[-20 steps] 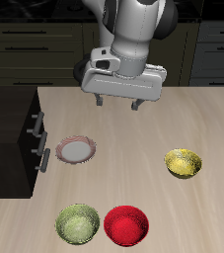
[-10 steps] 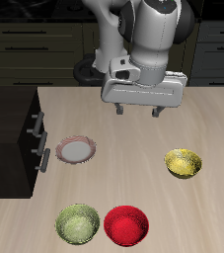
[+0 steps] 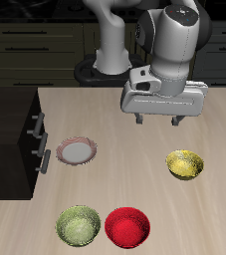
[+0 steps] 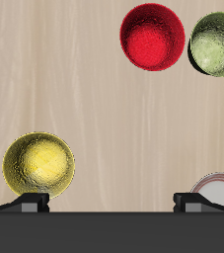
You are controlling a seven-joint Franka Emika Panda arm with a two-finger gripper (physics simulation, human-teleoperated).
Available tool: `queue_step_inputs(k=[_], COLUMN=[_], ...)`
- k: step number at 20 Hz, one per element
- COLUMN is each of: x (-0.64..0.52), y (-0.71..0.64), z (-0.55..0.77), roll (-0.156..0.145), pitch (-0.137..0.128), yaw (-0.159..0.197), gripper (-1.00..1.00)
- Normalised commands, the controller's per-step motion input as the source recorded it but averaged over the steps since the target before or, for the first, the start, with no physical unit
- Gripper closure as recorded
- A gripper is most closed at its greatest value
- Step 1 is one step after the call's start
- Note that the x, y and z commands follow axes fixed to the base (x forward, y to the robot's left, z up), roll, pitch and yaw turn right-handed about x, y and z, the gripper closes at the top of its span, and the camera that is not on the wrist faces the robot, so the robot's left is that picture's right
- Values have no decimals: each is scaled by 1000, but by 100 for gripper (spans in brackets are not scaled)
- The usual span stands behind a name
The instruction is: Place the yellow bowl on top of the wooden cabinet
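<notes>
Since a second ago we have carried our end effector [image 3: 158,120] sideways across the back of the desk, from above the small pink-rimmed plate's side toward the yellow bowl's side; nothing on the desk has shifted. Our two fingers hang spread apart with nothing between them, high over the wood and not yet down.

Closest to us is the small glossy golden-yellow bowl with the mottled inside [image 3: 185,164], sitting upright on the light wooden desk [image 3: 134,149], nearer the front edge than our fingers and slightly off to one side. In the wrist view the same bowl [image 4: 37,164] lies just ahead of one fingertip, not centred between the two.

Farther out, the red bowl [image 3: 127,226] and the olive-green bowl [image 3: 78,225] sit side by side near the front edge, well apart from the yellow one. The pink-rimmed plate [image 3: 76,151] lies near the large dark cabinet with silver bar handles [image 3: 10,129], which stands at the far side of the desk from the yellow bowl.

We judge the main risk to be descending while off-centre: a finger could land on the rim and tip or skate the glossy bowl away. A thin-wall pinch on that slick glaze may also slip during the long carry over the plate to the cabinet top.
</notes>
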Motion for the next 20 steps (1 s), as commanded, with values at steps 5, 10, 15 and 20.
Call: queue_step_inputs(k=[5,10,15,20], x=[66,65,84,68], y=[452,266,-5,13], z=[-165,-162,-212,-358], roll=[7,-28,-57,-12], pitch=[15,-8,31,44], yaw=[15,37,-7,1], gripper=[-100,-100,-100,-100])
